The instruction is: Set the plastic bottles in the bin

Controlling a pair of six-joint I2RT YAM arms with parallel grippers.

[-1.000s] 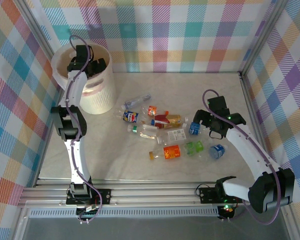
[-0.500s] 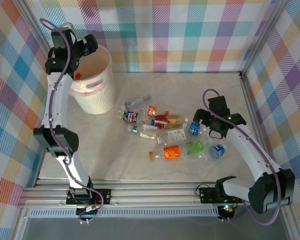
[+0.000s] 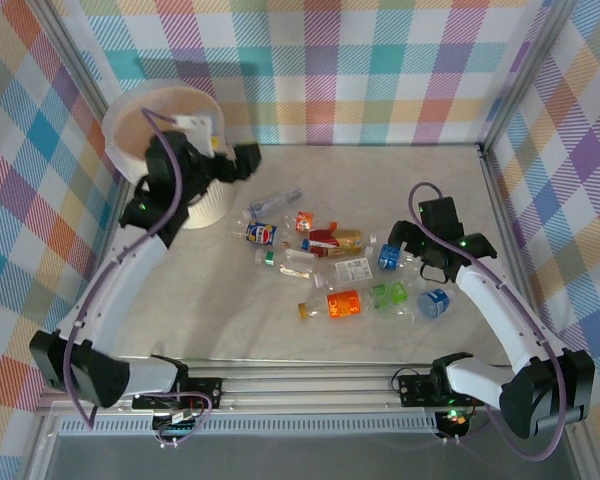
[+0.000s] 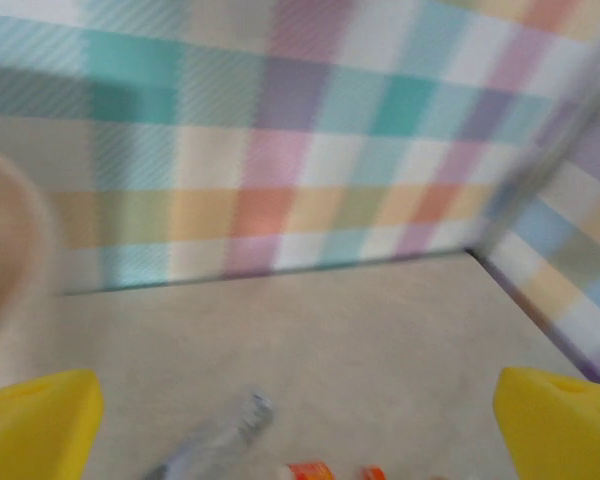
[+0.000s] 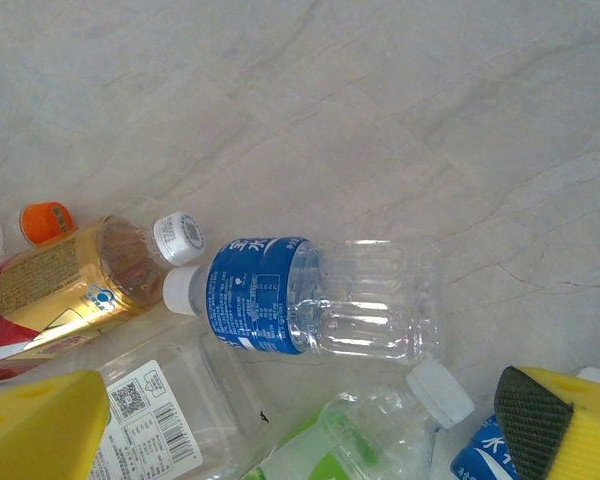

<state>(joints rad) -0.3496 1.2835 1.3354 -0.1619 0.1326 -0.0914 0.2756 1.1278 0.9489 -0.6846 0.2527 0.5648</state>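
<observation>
Overhead view: the bin stands at the far-left corner of the table, close against the checked wall. The left claw hangs just to the right of the bin's side, released and empty, pointing nearly level toward the far wall. The bottles lie in a loose cluster at the table's centre, its left end close to the bin. A clear bottle lies nearest the left claw, an orange-labelled bottle lies at the near edge of the cluster, and a green-labelled bottle lies just beside it. The right claw sits low at the cluster's right end, just beside a blue-labelled bottle, likewise released and gripping nothing. Left wrist view (blurred): two yellow fingertips stand far apart at the lower corners, with the clear bottle on the table between them and the bin's rim at the left edge. Right wrist view: the fingertips are spread wide at the lower corners. The blue-labelled bottle lies on its side beyond them, its white cap to the left, just beside a gold-labelled bottle. The green-labelled bottle and a white-labelled bottle lie nearer the fingers.
</observation>
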